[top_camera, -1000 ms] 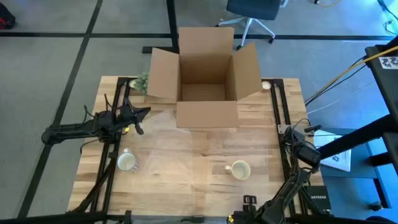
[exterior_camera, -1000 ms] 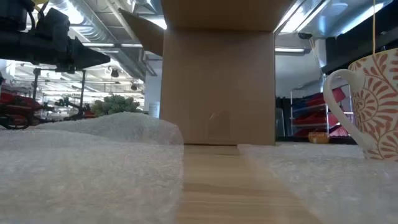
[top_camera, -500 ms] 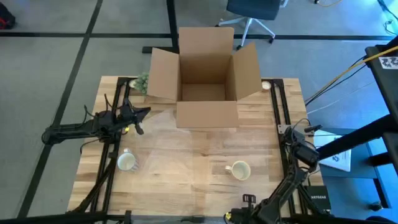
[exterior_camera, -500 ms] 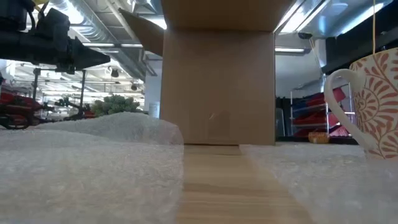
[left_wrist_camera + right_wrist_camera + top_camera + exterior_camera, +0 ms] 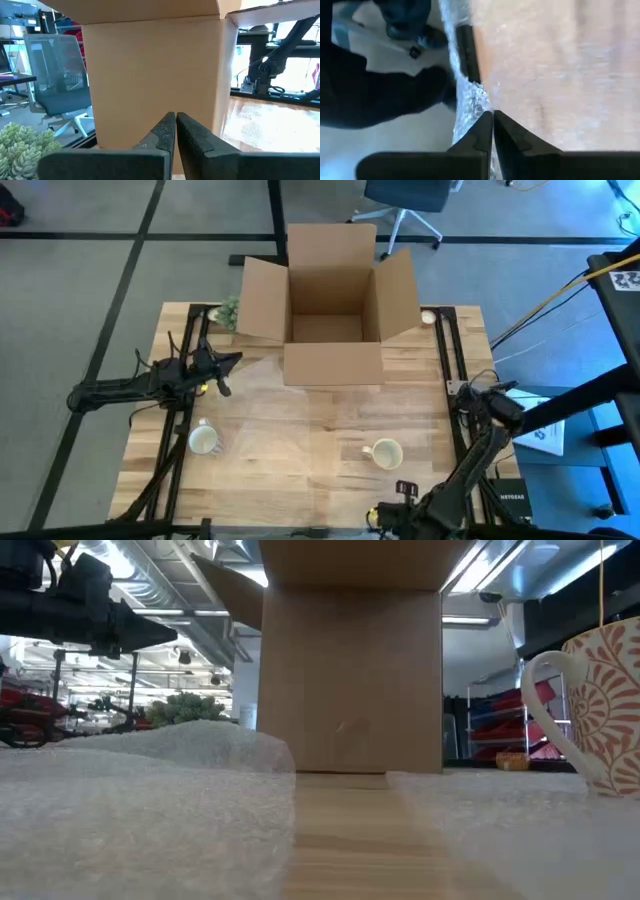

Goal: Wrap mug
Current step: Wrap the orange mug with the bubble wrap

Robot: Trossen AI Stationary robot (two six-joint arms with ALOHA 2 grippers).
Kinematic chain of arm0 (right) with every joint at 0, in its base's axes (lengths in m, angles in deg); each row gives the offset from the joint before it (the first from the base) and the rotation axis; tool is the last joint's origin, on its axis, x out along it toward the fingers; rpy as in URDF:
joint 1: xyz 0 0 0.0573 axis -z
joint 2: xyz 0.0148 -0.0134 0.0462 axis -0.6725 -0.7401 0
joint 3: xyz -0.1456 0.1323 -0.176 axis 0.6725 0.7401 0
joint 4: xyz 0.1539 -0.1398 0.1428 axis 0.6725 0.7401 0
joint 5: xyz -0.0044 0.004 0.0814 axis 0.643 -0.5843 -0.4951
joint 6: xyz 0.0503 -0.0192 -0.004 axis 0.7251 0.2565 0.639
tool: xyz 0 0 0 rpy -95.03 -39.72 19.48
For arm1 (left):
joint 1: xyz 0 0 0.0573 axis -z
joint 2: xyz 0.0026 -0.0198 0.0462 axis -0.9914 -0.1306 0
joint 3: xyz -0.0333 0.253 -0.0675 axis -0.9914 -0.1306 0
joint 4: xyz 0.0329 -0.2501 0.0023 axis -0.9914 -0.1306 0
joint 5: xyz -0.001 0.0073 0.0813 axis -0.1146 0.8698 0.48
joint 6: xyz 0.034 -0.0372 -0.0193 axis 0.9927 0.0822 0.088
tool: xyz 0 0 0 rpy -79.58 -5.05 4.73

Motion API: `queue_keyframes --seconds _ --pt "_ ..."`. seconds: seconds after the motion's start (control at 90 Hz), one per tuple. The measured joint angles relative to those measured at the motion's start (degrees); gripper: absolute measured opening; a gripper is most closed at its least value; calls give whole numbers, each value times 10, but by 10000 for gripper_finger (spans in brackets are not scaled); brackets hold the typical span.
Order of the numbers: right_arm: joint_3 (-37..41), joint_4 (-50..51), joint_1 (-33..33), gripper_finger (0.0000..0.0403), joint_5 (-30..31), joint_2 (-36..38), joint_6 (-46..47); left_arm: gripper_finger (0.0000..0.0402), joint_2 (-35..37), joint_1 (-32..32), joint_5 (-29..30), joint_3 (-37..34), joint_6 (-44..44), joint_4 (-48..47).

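**Both arms off to the sides, mugs untouched**

One mug (image 5: 384, 452) stands right of centre on bubble wrap (image 5: 300, 425); another (image 5: 204, 440) stands near the left edge. The left gripper (image 5: 226, 375) hangs beside the open box (image 5: 330, 310), fingers pressed together, empty. The right gripper (image 5: 493, 116), also closed, is at the table's (image 5: 420, 370) front edge, tips at the wrap's edge.

Two mugs (image 5: 204, 440) (image 5: 385, 453), one open cardboard box (image 5: 330, 305), two bubble-wrap sheets (image 5: 300, 420), one small green plant (image 5: 228, 311).
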Motion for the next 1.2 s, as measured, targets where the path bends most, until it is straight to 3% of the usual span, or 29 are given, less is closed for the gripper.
queue_keyframes --seconds 0.478,0.667,0.833,1.022,1.2 --pt "0 244 -1 0 226 95 233 0 0 0 0 0 0 0" --pt "1 327 3 0 256 99 326 0 0 0 0 0 0 0" --pt "33 326 17 0 278 101 380 0 0 0 0 0 -18 0" --pt "90 291 39 0 270 97 381 0 0 0 0 0 -26 0" --pt "34 314 25 1 233 138 343 0 0 0 0 0 -25 0"
